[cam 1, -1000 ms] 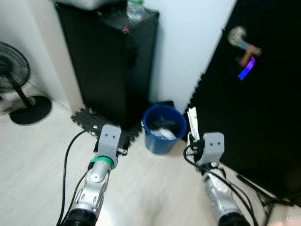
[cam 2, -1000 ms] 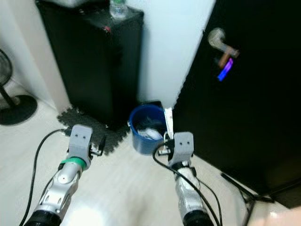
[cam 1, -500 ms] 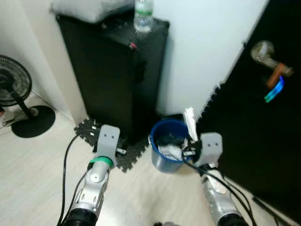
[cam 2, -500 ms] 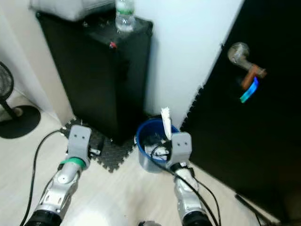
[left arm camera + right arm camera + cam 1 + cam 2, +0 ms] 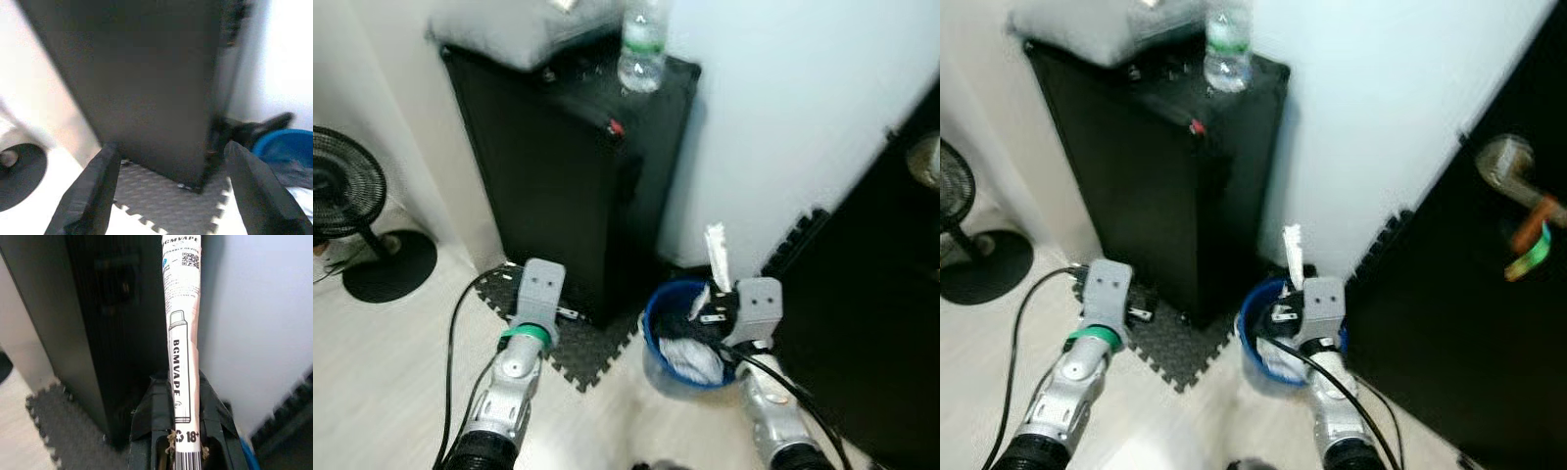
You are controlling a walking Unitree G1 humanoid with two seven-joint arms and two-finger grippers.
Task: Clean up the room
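- Left eye view vs 1.0 s ago: whole picture shifted, so camera moved; black cabinet (image 5: 578,176) now bigger and more central, blue bin (image 5: 690,338) sits right under the right gripper (image 5: 1295,284) instead of left of it.
- Door handle (image 5: 1513,181) on the black door (image 5: 1469,323) now at far right, cut off by the left eye's edge.
- Right gripper clamped on a white vape box (image 5: 182,342), long and narrow, printed cardboard, black lettering "BGMVAPE", "18+" and a QR code; held upright above the bin's far rim.
- Left gripper (image 5: 168,196) fingers spread apart, nothing between them, over the grey foam mat (image 5: 166,215) at the cabinet's foot.
- Bin: round, smooth blue plastic, with white crumpled stuff (image 5: 693,360) inside; what it is, cannot tell.
- Mat: dark, textured, jigsaw edges, partly hidden under the cabinet.
- Clear plastic bottle (image 5: 641,49) with green label on cabinet top, its top cut off; pale soft bundle (image 5: 499,29) to its left, blurred.
- Standing fan (image 5: 352,215), black round base, far left, partly cut off.
- Floor (image 5: 382,382) pale wood-look, smooth.
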